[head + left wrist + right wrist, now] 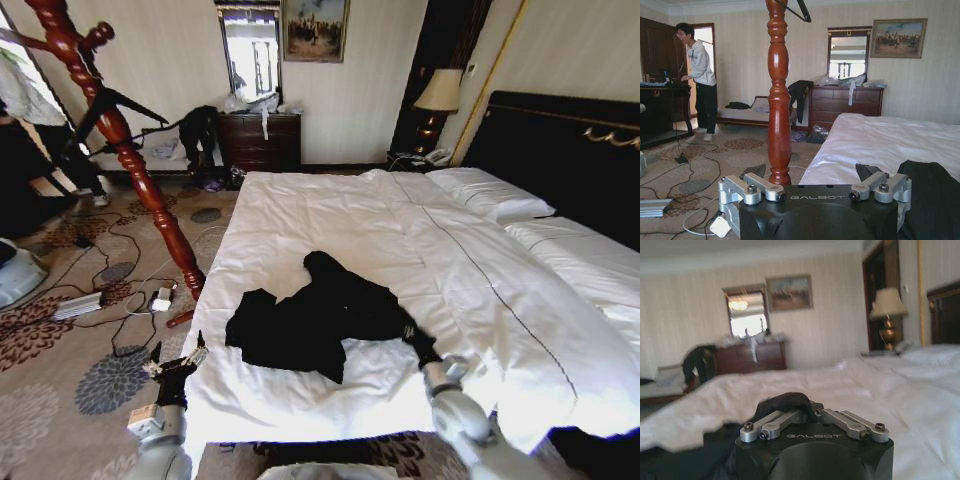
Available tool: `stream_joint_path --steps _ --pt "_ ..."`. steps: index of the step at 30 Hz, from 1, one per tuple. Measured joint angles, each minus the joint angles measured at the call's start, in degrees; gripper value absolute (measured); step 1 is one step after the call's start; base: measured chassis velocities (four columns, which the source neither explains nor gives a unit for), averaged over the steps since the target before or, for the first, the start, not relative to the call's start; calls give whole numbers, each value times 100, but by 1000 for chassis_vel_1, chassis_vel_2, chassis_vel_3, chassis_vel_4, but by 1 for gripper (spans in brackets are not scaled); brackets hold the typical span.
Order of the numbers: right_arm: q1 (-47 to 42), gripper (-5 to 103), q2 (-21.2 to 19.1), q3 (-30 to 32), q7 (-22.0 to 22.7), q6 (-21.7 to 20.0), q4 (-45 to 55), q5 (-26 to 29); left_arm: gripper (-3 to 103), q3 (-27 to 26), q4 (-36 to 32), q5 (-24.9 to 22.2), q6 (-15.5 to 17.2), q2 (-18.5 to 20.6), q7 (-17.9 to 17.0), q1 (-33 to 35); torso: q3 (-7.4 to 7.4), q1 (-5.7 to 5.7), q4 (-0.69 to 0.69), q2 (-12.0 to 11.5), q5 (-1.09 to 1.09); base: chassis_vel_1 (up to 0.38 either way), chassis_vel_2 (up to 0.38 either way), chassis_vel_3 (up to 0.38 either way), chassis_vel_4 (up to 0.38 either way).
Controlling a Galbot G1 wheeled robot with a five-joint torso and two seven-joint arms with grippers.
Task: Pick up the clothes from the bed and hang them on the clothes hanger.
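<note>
The clothes [315, 318], a black long-sleeved garment, lie crumpled on the white duvet of the bed [330, 215] near its foot. My right gripper [418, 345] is at the garment's right edge and is shut on a bunched fold of black fabric [785, 401]. My left gripper [185, 357] hovers open beside the bed's left corner, apart from the garment [932, 195]; its fingers [756, 171] are spread wide. The black clothes hanger [112, 108] hangs on the reddish coat stand [135, 165], and its tip [802, 11] shows high above the left gripper.
The coat stand's post [778, 100] rises close to the bed's left side. Cables and a power strip [80, 305] lie on the patterned carpet. A dark dresser [262, 140] with a clothing heap [200, 130] stands at the far wall. A lamp [438, 95] is beside the headboard.
</note>
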Motion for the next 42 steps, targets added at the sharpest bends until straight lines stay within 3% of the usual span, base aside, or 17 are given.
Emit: stream_joint_path --steps 1,6,7,9,15,19,24,31,34,38,40,42 --pt "0 0 0 0 0 0 0 0 100 0 0 0 0 0 0 0 0 0 0 0 0 0 0 0 0" --pt "923 0 -1214 445 -42 -194 668 1392 100 23 2 -174 -14 47 4 -43 0 0 1 -1 0 0 0 0 0" --pt "923 0 -1214 445 -42 -194 668 1392 100 23 2 -174 -14 47 4 -43 0 0 1 -1 0 0 0 0 0" --pt "1607 0 -1663 456 -38 -262 898 2019 100 45 -34 -417 -57 87 66 -42 0 0 1 0 0 0 0 0 0" --pt "3070 0 -2236 213 -58 -268 993 2949 100 52 -107 -902 -92 148 178 -60 0 0 -1 -1 1 0 0 0 0" --pt "4781 0 -2529 -117 -22 -268 599 3661 100 87 -160 -1169 -174 144 357 -15 0 1 2 -1 -1 0 0 0 0" --pt "5338 0 -2625 -111 -4 -279 418 3962 100 191 -166 -1254 -300 124 599 87 0 1 -1 0 0 0 0 0 0" --pt "4439 0 -2510 208 -3 -248 717 3652 100 498 -218 -1443 -333 299 835 146 0 0 0 -1 3 0 0 0 0" --pt "4074 0 -2410 284 -9 -208 827 3528 100 836 -240 -1440 -362 651 1006 117 0 1 -1 -1 3 0 0 0 0" --pt "3752 0 -2331 296 -77 -162 902 3386 100 1494 -254 -1453 -271 1437 1229 -138 0 -1 0 0 0 0 0 0 0" --pt "3713 0 -2323 292 -88 -156 898 3359 100 1582 -210 -1436 -249 1515 1239 -211 -1 -1 -1 0 1 0 0 0 0" --pt "3587 0 -2285 259 -112 -133 826 3276 100 2011 109 -1359 -166 1782 1242 -642 0 0 0 0 0 0 0 0 0"
